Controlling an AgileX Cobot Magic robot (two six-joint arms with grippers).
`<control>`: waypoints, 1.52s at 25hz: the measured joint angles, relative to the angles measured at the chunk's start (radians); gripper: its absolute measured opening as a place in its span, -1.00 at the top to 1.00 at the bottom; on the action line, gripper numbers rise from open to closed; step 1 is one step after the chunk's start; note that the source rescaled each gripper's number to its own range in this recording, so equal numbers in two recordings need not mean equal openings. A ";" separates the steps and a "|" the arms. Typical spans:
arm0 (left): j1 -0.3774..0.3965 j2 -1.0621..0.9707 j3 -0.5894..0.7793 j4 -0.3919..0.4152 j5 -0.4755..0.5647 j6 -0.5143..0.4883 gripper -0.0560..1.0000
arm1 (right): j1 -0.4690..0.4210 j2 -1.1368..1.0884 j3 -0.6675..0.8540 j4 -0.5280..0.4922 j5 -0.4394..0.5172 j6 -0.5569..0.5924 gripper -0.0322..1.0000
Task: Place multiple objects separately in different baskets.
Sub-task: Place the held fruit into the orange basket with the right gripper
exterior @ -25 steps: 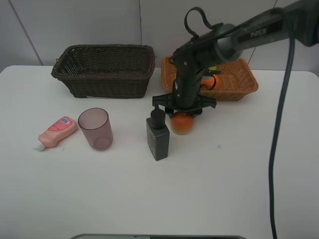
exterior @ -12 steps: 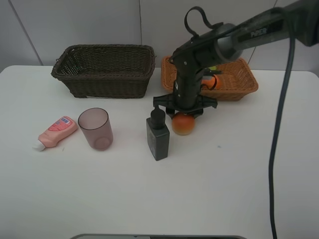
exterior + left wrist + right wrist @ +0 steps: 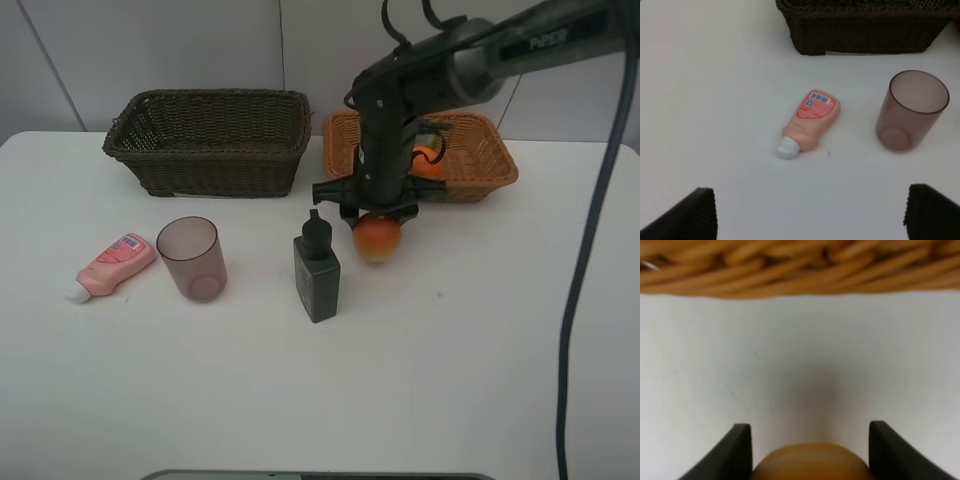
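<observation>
1. Baskets come first: the dark basket [image 3: 208,140] sits at 11 o'clock on the table [image 3: 450,380]. No item shows inside it from the high view.
2. The tan basket [image 3: 485,165] sits at 1 o'clock. One orange shows inside it, and anything else in it is hidden behind the arm.
3. The right gripper [image 3: 377,212] points straight down just in front of the tan basket's near wall. Its jaws are clamped on the peach.
4. The left gripper [image 3: 807,215] shows only in its own wrist view. Its jaws are wide apart with nothing between them, above the tube and cup.
5. The pump bottle [image 3: 317,272] stands upright near the table's centre, not yet sorted.
6. The cup [image 3: 190,258] stands upright, mouth up, at 9 o'clock from the bottle, also not yet sorted.
7. The tube [image 3: 112,265] lies on its side just beside the cup at its 9 o'clock, cap toward 7 o'clock, untouched.
8. The peach [image 3: 377,238] hangs in the right gripper at 3 o'clock from the bottle's pump head. It seems to be just clear of the table, so it is probably on its way to the tan basket.
9. The orange [image 3: 428,162] counts as placed. By my judgement, one item is done for certain, one is in the gripper, and three remain on the table.
</observation>
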 joint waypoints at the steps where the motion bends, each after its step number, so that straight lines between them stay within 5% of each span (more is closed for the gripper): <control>1: 0.000 0.000 0.000 0.000 0.000 0.000 -0.94 | 0.000 -0.018 0.000 0.000 0.008 -0.009 0.52; 22: 0.000 0.000 0.000 0.000 0.000 0.000 -0.94 | -0.121 -0.169 -0.117 0.001 0.076 -0.251 0.52; 38: 0.000 0.000 0.000 0.000 0.000 0.000 -0.94 | -0.182 -0.048 -0.125 -0.025 -0.490 -0.297 0.52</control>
